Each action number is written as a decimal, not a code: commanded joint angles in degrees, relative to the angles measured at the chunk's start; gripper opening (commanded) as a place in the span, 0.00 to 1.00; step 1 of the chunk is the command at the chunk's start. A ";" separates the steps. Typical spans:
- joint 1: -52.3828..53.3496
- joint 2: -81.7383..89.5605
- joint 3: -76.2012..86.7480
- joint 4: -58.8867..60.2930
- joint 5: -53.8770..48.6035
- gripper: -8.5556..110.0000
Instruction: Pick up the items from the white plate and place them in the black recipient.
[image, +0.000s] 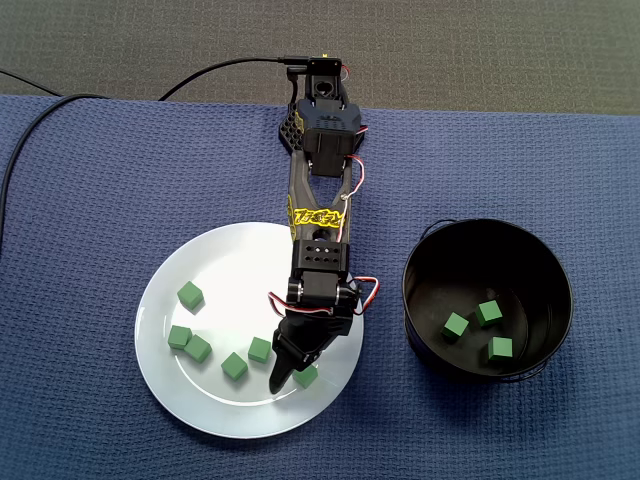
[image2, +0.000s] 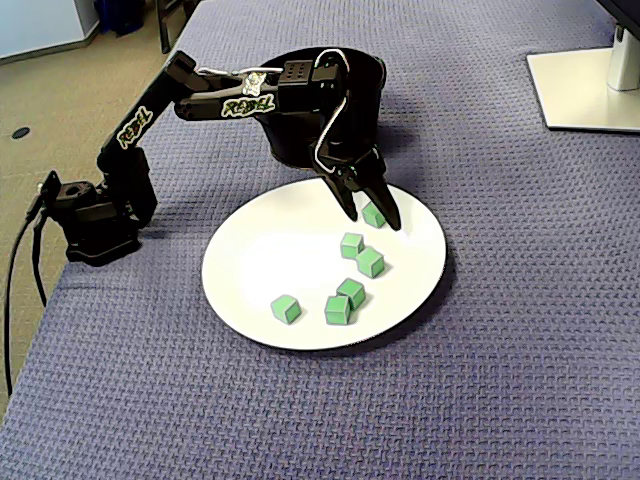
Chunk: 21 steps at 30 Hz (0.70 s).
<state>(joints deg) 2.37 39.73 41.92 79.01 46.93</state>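
Plate (image2: 258, 262) on the bench (image2: 500, 360) holds six green cubes (image2: 351, 292). Gripper (image2: 372, 218), jaws apart, straddles the cube nearest the black pot (image: 424, 300). Three more lie inside the pot.

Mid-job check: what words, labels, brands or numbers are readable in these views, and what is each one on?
"REBEL": yellow-green letters on the arm's lower link, in a fixed view.
"REBEL": the same lettering, on the upper link.
Yellow lettering on the arm in a fixed view: too distorted to read.
White plate, green cubes, black container: no text visible.
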 joint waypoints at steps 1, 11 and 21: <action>-0.70 1.41 -2.99 -0.97 0.26 0.21; -1.14 1.32 -2.99 -5.10 -2.02 0.12; -1.32 5.19 -1.49 -3.78 -3.52 0.07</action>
<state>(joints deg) 1.49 39.64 41.92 74.44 44.74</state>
